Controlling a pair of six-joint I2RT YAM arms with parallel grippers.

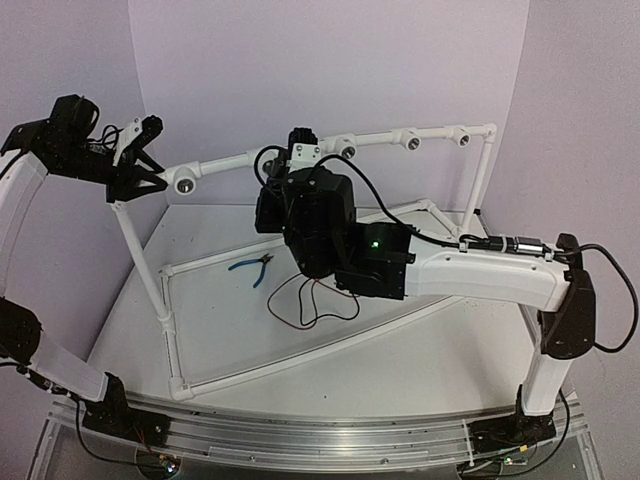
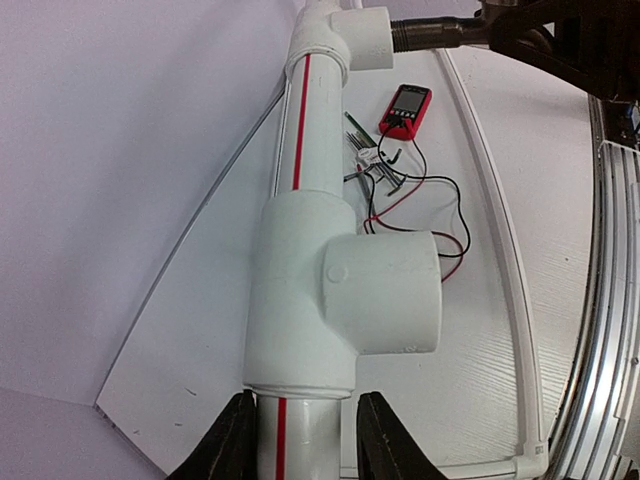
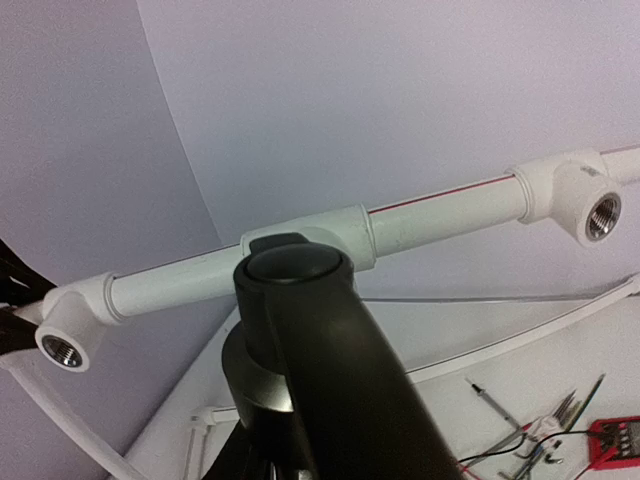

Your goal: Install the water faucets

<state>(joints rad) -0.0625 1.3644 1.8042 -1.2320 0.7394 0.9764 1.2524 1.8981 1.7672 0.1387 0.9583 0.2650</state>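
Note:
The dark metal water faucet (image 3: pixel 310 350) fills the right wrist view, with its lever handle toward the camera. Its threaded end sits at a white socket (image 2: pixel 365 45) on the raised pipe (image 1: pixel 230 163). My right gripper (image 1: pixel 290 185) is shut on the faucet (image 1: pixel 299 137). It also shows in the left wrist view (image 2: pixel 545 40), with the faucet's stem (image 2: pixel 440 32) going into the socket. My left gripper (image 2: pixel 305 440) straddles the red-striped pipe (image 2: pixel 300 130) just below an empty tee socket (image 2: pixel 385 290), its fingers (image 2: pixel 235 440) open around the pipe. In the top view the left gripper (image 1: pixel 140 170) is at the pipe's left end.
Empty threaded sockets (image 3: pixel 65 345) (image 3: pixel 600 215) flank the faucet, and more (image 1: pixel 410 140) follow on the right. Blue-handled pliers (image 1: pixel 252 266), red and black wires (image 1: pixel 310 300), a red multimeter (image 2: pixel 405 110) and small tools (image 2: pixel 375 160) lie inside the white pipe frame (image 1: pixel 300 355).

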